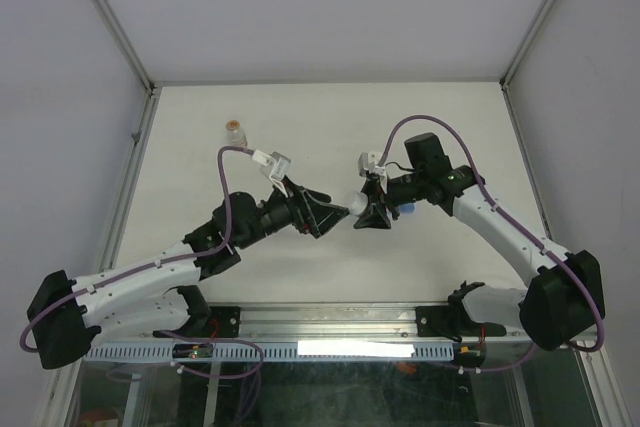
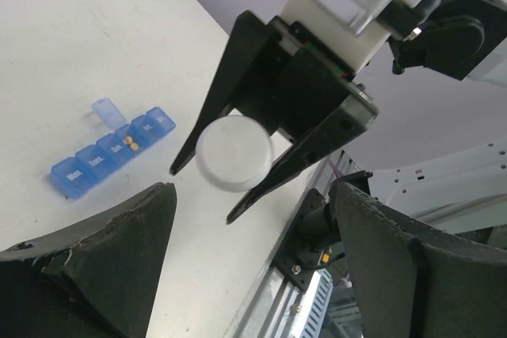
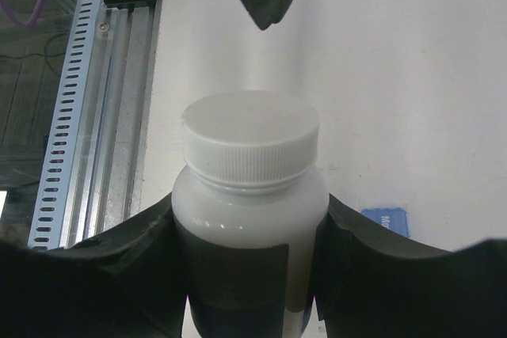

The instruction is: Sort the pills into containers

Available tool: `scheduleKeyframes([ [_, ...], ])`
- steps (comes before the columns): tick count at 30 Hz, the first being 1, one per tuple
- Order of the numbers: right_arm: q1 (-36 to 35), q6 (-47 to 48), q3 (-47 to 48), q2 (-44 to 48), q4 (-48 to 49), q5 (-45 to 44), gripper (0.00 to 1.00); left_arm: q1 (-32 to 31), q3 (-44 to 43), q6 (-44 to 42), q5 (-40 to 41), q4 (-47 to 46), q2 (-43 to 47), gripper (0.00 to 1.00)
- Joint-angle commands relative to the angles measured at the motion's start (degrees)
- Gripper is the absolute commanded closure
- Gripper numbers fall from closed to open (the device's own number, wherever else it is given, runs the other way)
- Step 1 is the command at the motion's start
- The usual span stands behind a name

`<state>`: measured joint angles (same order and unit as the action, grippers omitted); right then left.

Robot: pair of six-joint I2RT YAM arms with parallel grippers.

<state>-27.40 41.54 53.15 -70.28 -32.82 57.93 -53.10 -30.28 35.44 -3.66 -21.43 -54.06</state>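
Jaws of right gripper (image 3: pixel 249 263) clamp white bottle (image 3: pixel 249 203); cap (image 3: pixel 249 136) faces wide, empty jaws of left gripper (image 2: pixel 252 203), presumably for unscrewing.

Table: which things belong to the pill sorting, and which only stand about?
In the job: white capped bottle, held by the right gripper; blue pill organiser, one lid open; small clear bottle, far side.
Standing about: nothing.
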Motion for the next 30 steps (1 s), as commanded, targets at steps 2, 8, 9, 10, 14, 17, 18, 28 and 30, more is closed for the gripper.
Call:
scheduleKeyframes([
  [2, 0.0, 0.38, 2.63, -0.37, 2.33, 1.3, 1.0, -4.44, -9.83, -0.9, 11.46, 11.53, -4.11, 0.18],
  [8, 0.03, 0.25, 2.58, -0.3, 2.41, 1.09, 1.0, -5.77, -16.36, -3.28, 10.84, 14.14, -9.45, 0.23],
  [9, -0.01, 0.29, 2.59, -0.35, 2.41, 1.09, 1.0, -5.86, -16.89, -3.52, 10.89, 14.46, -10.03, 0.25],
  [10, 0.05, 0.27, 2.58, -0.37, 2.41, 1.14, 1.0, -5.87, -17.39, -3.68, 10.89, 14.86, -10.55, 0.27],
  [14, 0.01, 0.3, 2.59, -0.36, 2.4, 1.21, 1.0, -5.96, -18.34, -3.92, 9.33, 14.97, -12.07, 0.33],
  [17, 0.06, 0.21, 2.6, -0.44, 2.41, 1.14, 1.0, -6.04, -18.75, -3.93, 8.11, 15.01, -12.86, 0.43],
  [18, 0.05, 0.21, 2.62, -0.47, 2.41, 1.21, 1.0, -6.04, -18.91, -3.93, 7.8, 14.96, -12.98, 0.45],
  [28, 0.04, 0.15, 2.63, -0.35, 2.32, 1.29, 1.0, -5.97, -19.1, -6.47, 2.52, 15.4, -14.38, 0.76],
  [30, 0.0, 0.21, 2.63, -0.25, 2.28, 1.43, 1.0, -5.88, -17.93, -10.33, -2.41, 12.69, -14.12, 0.77],
])
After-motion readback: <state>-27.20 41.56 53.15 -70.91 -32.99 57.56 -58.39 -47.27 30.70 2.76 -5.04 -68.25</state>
